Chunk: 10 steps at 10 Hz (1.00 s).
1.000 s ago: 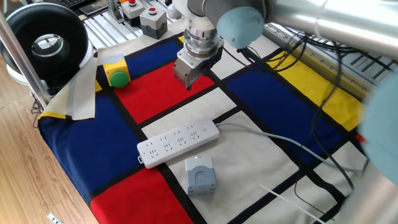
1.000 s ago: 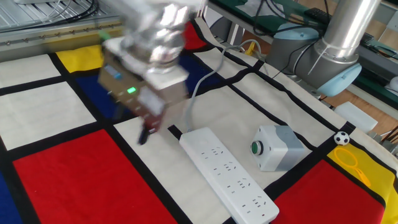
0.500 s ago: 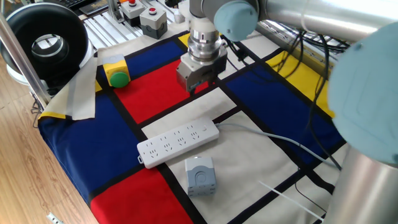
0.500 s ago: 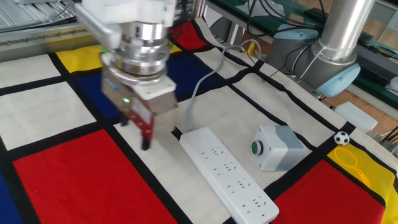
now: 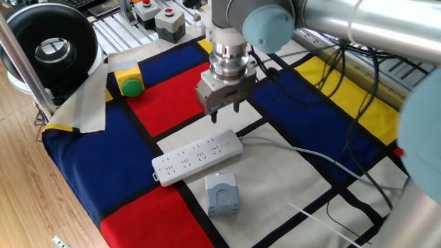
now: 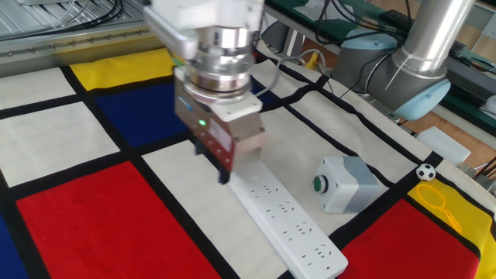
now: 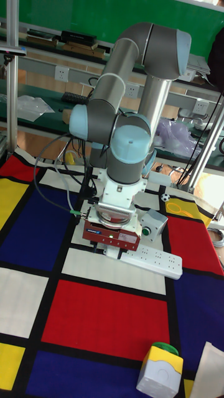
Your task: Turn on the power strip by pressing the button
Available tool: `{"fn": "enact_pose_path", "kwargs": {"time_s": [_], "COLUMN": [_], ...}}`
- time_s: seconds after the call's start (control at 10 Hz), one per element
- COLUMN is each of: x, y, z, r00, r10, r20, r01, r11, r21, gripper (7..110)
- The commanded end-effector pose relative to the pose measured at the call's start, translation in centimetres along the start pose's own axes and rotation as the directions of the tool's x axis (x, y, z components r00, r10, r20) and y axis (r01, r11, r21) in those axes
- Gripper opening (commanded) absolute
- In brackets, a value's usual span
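Note:
The power strip (image 5: 198,160) is a long white bar lying on the white and red fields of the cloth, and its pale cable (image 5: 303,150) runs off to the right. My gripper (image 5: 217,116) hangs just above the cloth beside the strip's cable end. In the other fixed view the gripper (image 6: 224,174) covers that end of the strip (image 6: 291,225). The tall fixed view shows the gripper (image 7: 104,250) at the left end of the strip (image 7: 155,256). One view shows that there is a gap between the fingertips. The button is plain to see.
A small grey box (image 5: 222,193) with a green-ringed knob stands close beside the strip. A green dome button (image 5: 131,86) in yellow housing sits at the left. Red buttons in grey housings (image 5: 169,24) stand at the back. A black round unit (image 5: 48,41) fills the far left corner.
The gripper has moved from over the red field toward the strip, and now hangs at the strip's cable end. The strip and the grey box have not moved.

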<state>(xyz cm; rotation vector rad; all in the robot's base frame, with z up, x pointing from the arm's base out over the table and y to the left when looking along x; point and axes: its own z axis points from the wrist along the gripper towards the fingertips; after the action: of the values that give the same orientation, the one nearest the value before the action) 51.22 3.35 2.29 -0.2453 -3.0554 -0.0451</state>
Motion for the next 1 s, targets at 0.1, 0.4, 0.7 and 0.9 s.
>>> {"fn": "enact_pose_path", "kwargs": {"time_s": [0.1, 0.4, 0.7, 0.9], "x": [1.1, 0.5, 0.5, 0.4], "y": [1.2, 0.0, 1.9, 1.0], "z": [0.7, 0.7, 0.7, 0.7], "r00": [1.000, 0.992, 0.997, 0.998], "r10": [-0.015, -0.122, -0.065, -0.043], "r20": [0.020, 0.034, 0.045, 0.046], "r01": [0.015, 0.119, 0.066, 0.042], "r11": [1.000, 0.991, 0.998, 0.999], "r21": [0.016, 0.067, -0.010, 0.023], "gripper": [66, 66, 66, 66]}}
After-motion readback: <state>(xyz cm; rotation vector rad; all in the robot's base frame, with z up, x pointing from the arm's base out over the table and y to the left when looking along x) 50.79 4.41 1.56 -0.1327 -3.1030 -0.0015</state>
